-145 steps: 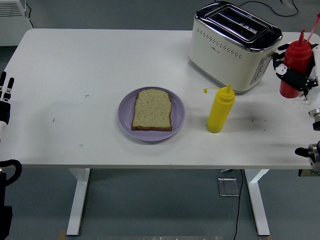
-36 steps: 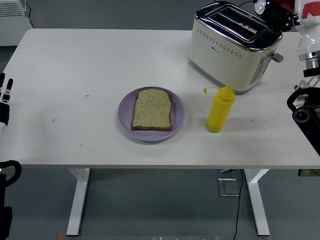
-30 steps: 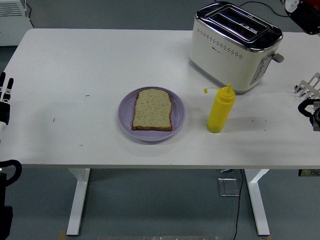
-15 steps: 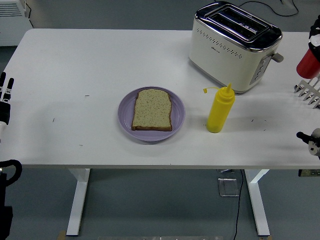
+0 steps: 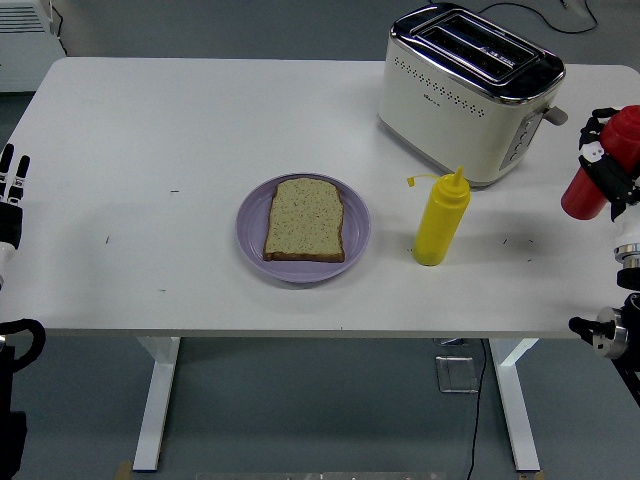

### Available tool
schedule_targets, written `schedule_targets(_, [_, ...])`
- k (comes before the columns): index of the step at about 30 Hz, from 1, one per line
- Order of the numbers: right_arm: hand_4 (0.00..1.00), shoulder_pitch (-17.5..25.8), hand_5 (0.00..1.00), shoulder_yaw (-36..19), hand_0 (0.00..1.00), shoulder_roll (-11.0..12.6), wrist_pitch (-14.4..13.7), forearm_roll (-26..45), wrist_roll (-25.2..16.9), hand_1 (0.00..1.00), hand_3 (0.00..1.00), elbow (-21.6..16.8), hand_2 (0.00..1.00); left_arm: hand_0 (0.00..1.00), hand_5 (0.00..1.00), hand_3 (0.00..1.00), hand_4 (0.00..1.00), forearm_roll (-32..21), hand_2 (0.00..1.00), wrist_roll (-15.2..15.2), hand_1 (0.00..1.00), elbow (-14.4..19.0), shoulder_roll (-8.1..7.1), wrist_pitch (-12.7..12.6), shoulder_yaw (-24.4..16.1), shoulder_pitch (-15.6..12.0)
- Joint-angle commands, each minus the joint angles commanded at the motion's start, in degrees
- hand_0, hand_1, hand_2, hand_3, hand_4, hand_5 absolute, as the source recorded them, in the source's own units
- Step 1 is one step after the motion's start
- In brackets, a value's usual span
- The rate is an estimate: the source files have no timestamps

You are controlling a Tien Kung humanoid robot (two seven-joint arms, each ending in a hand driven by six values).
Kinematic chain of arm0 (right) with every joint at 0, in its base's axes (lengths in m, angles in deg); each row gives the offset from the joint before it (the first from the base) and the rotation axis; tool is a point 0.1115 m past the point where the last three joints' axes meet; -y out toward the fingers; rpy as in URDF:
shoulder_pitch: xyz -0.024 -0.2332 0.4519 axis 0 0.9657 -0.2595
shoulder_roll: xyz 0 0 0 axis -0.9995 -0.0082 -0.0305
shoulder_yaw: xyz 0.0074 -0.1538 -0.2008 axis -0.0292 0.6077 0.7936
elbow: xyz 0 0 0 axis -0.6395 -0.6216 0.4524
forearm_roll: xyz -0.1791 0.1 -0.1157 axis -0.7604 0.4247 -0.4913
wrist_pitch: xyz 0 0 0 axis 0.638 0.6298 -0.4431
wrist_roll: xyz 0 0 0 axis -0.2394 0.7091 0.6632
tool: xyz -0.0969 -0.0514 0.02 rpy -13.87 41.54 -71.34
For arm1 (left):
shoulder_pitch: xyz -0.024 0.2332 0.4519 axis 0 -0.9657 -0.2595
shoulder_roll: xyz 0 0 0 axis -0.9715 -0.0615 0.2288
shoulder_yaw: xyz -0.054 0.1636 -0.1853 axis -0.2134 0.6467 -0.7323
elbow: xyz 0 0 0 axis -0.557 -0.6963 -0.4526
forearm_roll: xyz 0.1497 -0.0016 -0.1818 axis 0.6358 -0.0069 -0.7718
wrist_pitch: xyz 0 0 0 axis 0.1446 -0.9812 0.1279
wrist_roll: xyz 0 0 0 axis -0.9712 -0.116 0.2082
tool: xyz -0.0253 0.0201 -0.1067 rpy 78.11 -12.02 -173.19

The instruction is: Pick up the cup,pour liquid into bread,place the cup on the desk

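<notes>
Leftmost, the black left hand (image 5: 10, 195) hovers by the table edge, fingers straight and empty. Centrally, 1 slice of brown bread (image 5: 305, 220) lies on the round lilac plate (image 5: 254, 236); the yellow squeeze bottle (image 5: 441, 217) stands just beside it. Far right, the right hand (image 5: 606, 170) grips the red squeeze bottle (image 5: 598, 176), so the pick-up looks in hand and carrying it over the bread should follow.

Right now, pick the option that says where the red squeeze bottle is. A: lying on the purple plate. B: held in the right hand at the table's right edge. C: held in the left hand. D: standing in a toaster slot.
B: the right hand has its fingers wrapped around the red squeeze bottle at the table's right edge, to the right of the toaster.
</notes>
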Motion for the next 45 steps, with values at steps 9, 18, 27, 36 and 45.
schedule_targets(9, [0.417,-1.2,0.009,3.6,0.264,-0.9,-0.3,2.7,-5.0,0.292,0.420,5.1,0.366,0.785,0.998,0.694,0.508,0.0,0.737,0.0,0.736,-0.1,-0.02,0.0,0.3,-0.2])
schedule_targets(18, [0.421,-2.8,0.024,6.5,0.307,-2.0,0.4,5.6,-7.7,0.346,0.431,10.7,0.388,0.785,0.998,0.694,0.507,0.1,0.738,0.0,0.736,0.0,-0.03,0.0,0.6,-0.3])
schedule_targets(27, [0.430,-4.5,0.090,8.1,0.457,-3.3,0.5,7.8,-9.1,0.451,0.463,14.8,0.468,0.787,0.998,0.694,0.507,0.1,0.738,0.0,0.737,-0.1,0.00,0.0,0.7,-0.5])
schedule_targets(36, [0.456,-6.2,0.118,10.1,0.519,-4.2,1.0,9.0,-9.1,0.482,0.487,18.4,0.496,0.787,0.998,0.694,0.508,0.0,0.739,0.0,0.737,-0.1,0.05,0.0,0.5,-0.3])
schedule_targets(45, [0.564,-5.9,0.143,11.3,0.666,-4.2,1.0,9.5,-9.1,0.576,0.568,20.3,0.564,0.786,0.998,0.694,0.507,0.0,0.738,0.0,0.738,-0.1,0.06,0.0,0.2,-0.2])
